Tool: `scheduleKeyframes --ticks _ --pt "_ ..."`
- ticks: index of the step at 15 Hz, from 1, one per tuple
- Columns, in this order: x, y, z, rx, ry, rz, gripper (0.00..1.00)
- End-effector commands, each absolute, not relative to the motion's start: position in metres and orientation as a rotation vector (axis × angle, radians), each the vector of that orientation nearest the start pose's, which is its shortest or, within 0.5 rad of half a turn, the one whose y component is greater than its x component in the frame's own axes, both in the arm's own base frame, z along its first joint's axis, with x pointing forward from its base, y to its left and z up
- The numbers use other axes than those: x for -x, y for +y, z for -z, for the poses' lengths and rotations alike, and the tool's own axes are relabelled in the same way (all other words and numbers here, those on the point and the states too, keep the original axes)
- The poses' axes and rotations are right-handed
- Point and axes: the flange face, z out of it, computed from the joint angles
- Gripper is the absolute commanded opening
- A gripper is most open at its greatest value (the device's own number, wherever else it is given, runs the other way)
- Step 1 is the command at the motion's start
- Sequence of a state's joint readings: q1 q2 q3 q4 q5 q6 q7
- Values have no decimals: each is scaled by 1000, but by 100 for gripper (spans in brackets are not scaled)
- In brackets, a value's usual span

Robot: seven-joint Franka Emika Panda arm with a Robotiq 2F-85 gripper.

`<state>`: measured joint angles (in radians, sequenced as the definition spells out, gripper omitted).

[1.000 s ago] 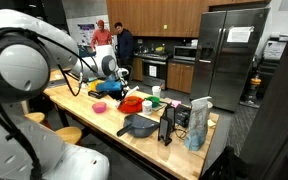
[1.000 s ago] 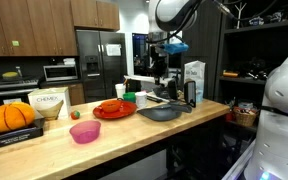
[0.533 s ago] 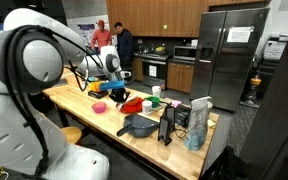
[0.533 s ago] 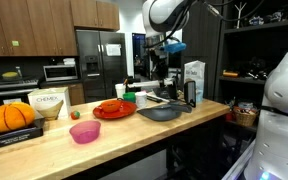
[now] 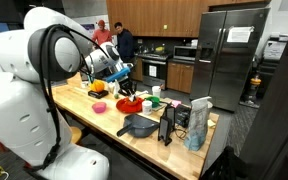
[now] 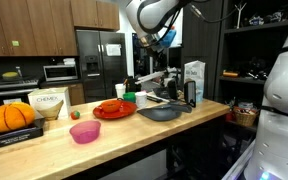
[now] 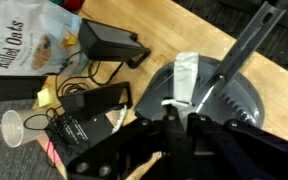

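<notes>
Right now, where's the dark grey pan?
The dark grey pan sits on the wooden counter in both exterior views, between the red plate and the oats bag; the wrist view shows it at right.

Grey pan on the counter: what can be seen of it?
The grey pan is round, shallow and dark, matte like coated metal, with a long straight handle. It sits upright on the wooden counter, beside a black device. A pale strip is held in the claw; what it is I cannot tell. The claw hangs above, apart from the pan.
</notes>
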<state>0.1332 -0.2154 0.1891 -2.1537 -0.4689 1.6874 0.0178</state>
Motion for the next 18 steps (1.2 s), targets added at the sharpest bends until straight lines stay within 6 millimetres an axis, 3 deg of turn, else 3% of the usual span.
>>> scheduleKeyframes --ticks 1,13,18 --pt "-479 112 -496 -2354 574 275 2" --pt "-524 141 -508 -1791 1159 491 2" --pt "-537 148 -507 -1520 1217 644 2"
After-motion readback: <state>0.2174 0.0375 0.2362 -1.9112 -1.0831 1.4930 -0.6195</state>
